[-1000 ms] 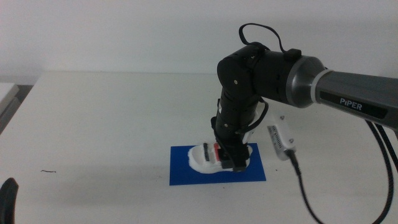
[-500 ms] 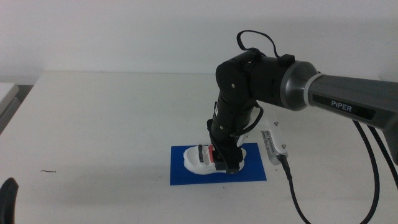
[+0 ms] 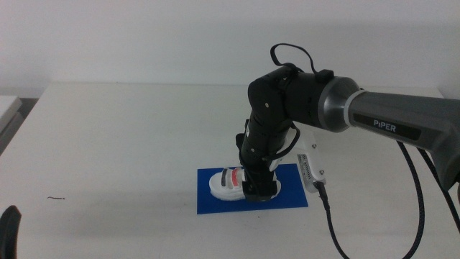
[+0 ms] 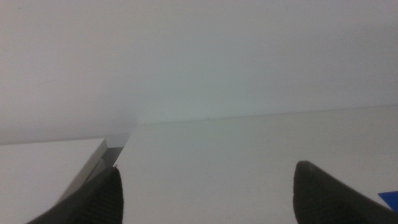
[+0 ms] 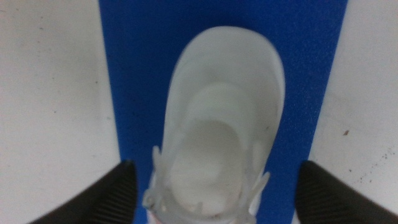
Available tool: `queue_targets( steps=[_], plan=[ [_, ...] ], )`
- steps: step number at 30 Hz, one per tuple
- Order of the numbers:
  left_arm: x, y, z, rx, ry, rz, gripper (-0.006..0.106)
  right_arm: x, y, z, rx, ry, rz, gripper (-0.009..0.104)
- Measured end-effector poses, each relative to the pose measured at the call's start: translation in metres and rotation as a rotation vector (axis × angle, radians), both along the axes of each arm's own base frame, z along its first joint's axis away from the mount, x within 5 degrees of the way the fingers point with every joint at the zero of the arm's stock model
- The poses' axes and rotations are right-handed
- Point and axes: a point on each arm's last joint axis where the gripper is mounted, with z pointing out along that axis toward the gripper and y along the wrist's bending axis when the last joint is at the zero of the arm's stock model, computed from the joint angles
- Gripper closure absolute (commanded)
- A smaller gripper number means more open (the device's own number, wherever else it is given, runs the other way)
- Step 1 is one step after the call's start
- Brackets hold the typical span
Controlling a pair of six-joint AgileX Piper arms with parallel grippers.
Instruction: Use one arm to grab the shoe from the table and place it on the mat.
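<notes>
1. The right arm (image 3: 338, 108) is reaching in from the right side and bending down over the dark blue mat (image 3: 208, 201), which is lying flat on the white table (image 3: 108, 137) toward the near edge.
2. The right gripper (image 3: 260, 188) is hanging directly above the shoe (image 3: 228, 182), a small white chunky thing with a red strap just showing beside the black gripper body.
3. The shoe is sitting on the mat, well inside its blue border, with blue showing on both of its long sides in the right wrist view.
4. In that wrist view the shoe (image 5: 217, 124) is lying between the two dark jaws, and each jaw is standing clear of it with mat and table showing in the gaps, so the right gripper (image 5: 217, 186) is looking released rather than squeezing anything.
5. I'm judging the placing step to be at its very end: the shoe is down on the mat and nothing is holding it.
6. The next move is calling for a straight lift away, keeping the jaws spread so neither one catches a strap or the sole and drags the shoe off the blue.
7. The left gripper (image 4: 205, 193) is waiting high at the near left of the table, its jaws spread wide with nothing between them.
</notes>
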Motion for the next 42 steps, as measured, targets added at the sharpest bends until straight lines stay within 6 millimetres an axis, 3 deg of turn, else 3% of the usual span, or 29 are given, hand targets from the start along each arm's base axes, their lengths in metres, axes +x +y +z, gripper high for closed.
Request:
queue_targets(
  steps=[3, 6, 11, 13, 17, 20, 23, 27, 30, 35, 37, 42],
  plan=[
    [0.0, 0.0, 0.0, 0.0, 0.0, 0.0, 0.007, -0.002, 0.001, 0.004, 0.024, 0.006, 0.012, 0.02],
    [0.0, 0.0, 0.0, 0.0, 0.0, 0.0, 0.007, -0.007, -0.002, 0.028, 0.027, -0.037, 0.157, 0.021],
    [0.0, 0.0, 0.0, 0.0, 0.0, 0.0, 0.007, -0.035, -0.03, 0.107, -0.089, -0.179, 0.698, 0.021],
    [0.0, 0.0, 0.0, 0.0, 0.0, 0.0, 0.007, -0.048, -0.042, 0.14, -0.113, -0.263, 0.816, 0.021],
    [0.0, 0.0, 0.0, 0.0, 0.0, 0.0, 0.007, -0.071, -0.064, 0.19, -0.103, -0.398, 0.859, 0.021],
    [0.0, 0.0, 0.0, 0.0, 0.0, 0.0, 0.007, -0.088, -0.089, 0.217, -0.101, -0.479, 0.835, 0.021],
    [0.0, 0.0, 0.0, 0.0, 0.0, 0.0, 0.007, -0.118, -0.119, 0.235, -0.145, -0.544, 0.819, 0.021],
    [0.0, 0.0, 0.0, 0.0, 0.0, 0.0, 0.007, -0.151, -0.164, 0.232, -0.159, -0.607, 0.728, 0.021],
    [0.0, 0.0, 0.0, 0.0, 0.0, 0.0, 0.007, -0.173, -0.201, 0.216, -0.162, -0.709, 0.602, 0.021],
    [0.0, 0.0, 0.0, 0.0, 0.0, 0.0, 0.007, -0.216, -0.245, 0.167, -0.158, -0.801, 0.408, 0.021],
    [0.0, 0.0, 0.0, 0.0, 0.0, 0.0, 0.007, -0.226, -0.257, 0.154, -0.328, -0.916, 0.53, 0.021],
    [0.0, 0.0, 0.0, 0.0, 0.0, 0.0, 0.007, -0.251, -0.261, 0.123, -0.898, -1.134, 1.122, 0.021]
  ],
)
